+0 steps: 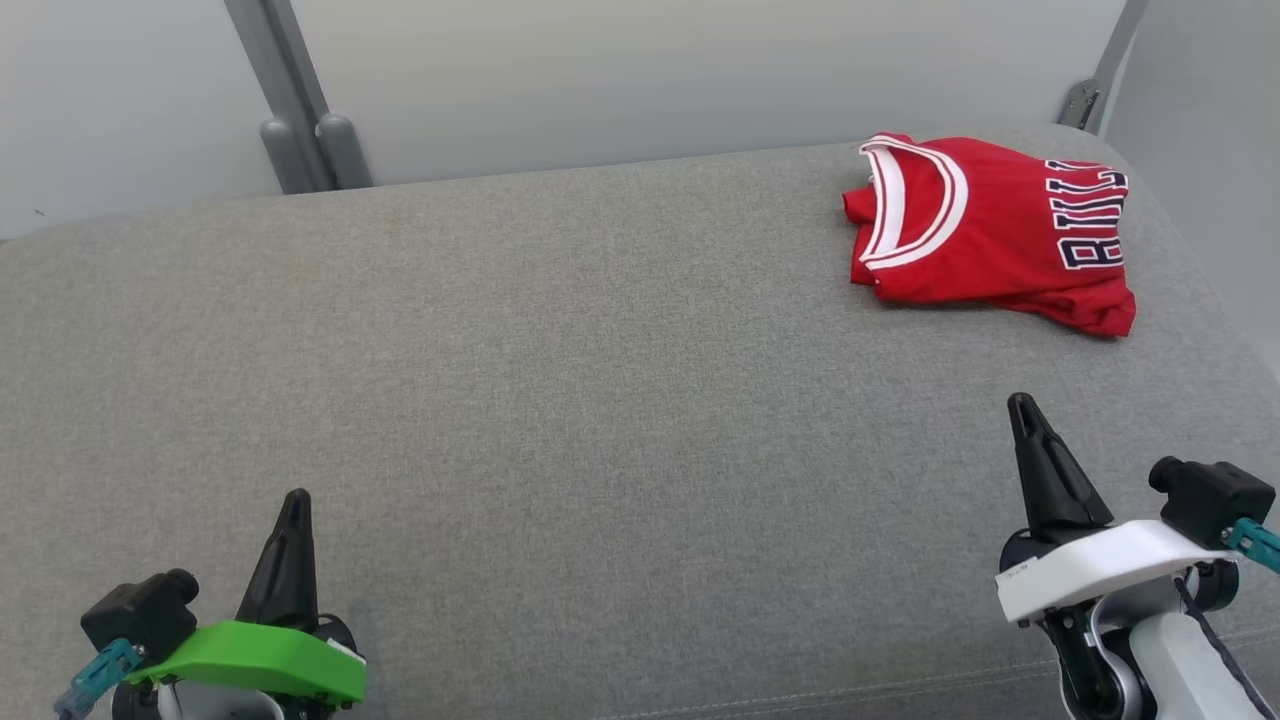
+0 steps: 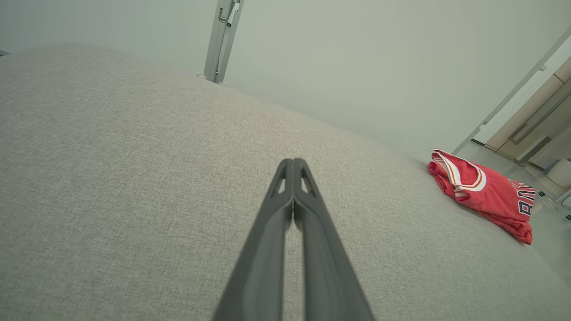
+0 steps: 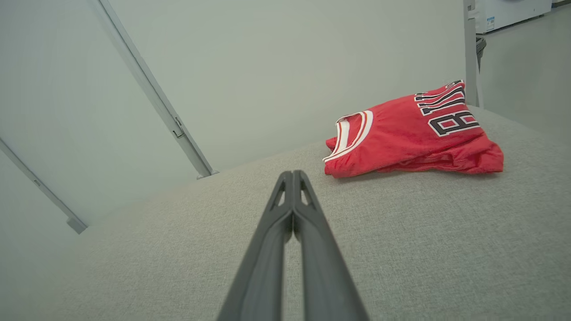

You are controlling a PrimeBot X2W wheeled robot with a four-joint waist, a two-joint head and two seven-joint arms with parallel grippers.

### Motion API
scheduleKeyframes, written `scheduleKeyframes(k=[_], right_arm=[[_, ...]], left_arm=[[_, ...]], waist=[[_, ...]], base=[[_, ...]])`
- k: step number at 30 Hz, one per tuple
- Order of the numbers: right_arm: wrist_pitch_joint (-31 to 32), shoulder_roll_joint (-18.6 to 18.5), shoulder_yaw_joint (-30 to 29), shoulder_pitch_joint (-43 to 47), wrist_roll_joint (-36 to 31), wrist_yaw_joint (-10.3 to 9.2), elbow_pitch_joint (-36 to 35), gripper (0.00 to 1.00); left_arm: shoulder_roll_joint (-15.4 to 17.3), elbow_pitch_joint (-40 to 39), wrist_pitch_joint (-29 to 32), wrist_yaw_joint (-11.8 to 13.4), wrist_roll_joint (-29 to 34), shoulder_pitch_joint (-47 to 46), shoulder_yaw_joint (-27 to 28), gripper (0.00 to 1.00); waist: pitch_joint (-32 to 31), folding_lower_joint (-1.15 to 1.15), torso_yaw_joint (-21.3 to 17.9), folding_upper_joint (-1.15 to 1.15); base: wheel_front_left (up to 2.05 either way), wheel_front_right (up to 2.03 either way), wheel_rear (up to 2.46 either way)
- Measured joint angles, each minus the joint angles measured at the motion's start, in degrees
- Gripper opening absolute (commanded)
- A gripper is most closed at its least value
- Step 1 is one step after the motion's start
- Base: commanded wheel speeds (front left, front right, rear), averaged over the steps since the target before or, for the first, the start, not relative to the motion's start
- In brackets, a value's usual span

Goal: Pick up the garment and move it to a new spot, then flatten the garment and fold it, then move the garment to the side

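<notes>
Leftmost, the left gripper is shown at the lower left of the head view, its two dark fingers pressed together with nothing between them. The closed tips are confirmed by the left wrist view, where they are aimed across the grey cushion.

From this gripper rightward, a broad stretch of bare fabric is presented, bounded at the far side by a rounded edge. Behind that edge a pale wall and two slanted metal posts are seen.

The garment, a red jersey with a white-trimmed neckline and dark lettering, is laid folded at the far right corner of the cushion. It lies close to both the far edge and the curved right edge, and well apart from either gripper.

The right gripper is placed at the lower right, fingers likewise closed on nothing, with open fabric between it and the garment.

Beyond the garment, wood-toned cabinet fronts are revealed by the left wrist view. In the right wrist view the jersey's layered lower hem is exposed, together with a strip of floor and a white appliance past the cushion's right side.
</notes>
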Motion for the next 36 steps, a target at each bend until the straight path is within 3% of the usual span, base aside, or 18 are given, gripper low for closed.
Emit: scheduleKeyframes(k=[36], right_arm=[[6.87,2.58,-6.84,-0.36,23.49,1.71,2.69,0.0]], left_arm=[[-0.71,1.29,7.0,0.0,-20.91,-0.35,3.47,0.0]], waist=[[-0.02,0.0,0.59,0.0]], base=[[0.0,0.0,0.0]])
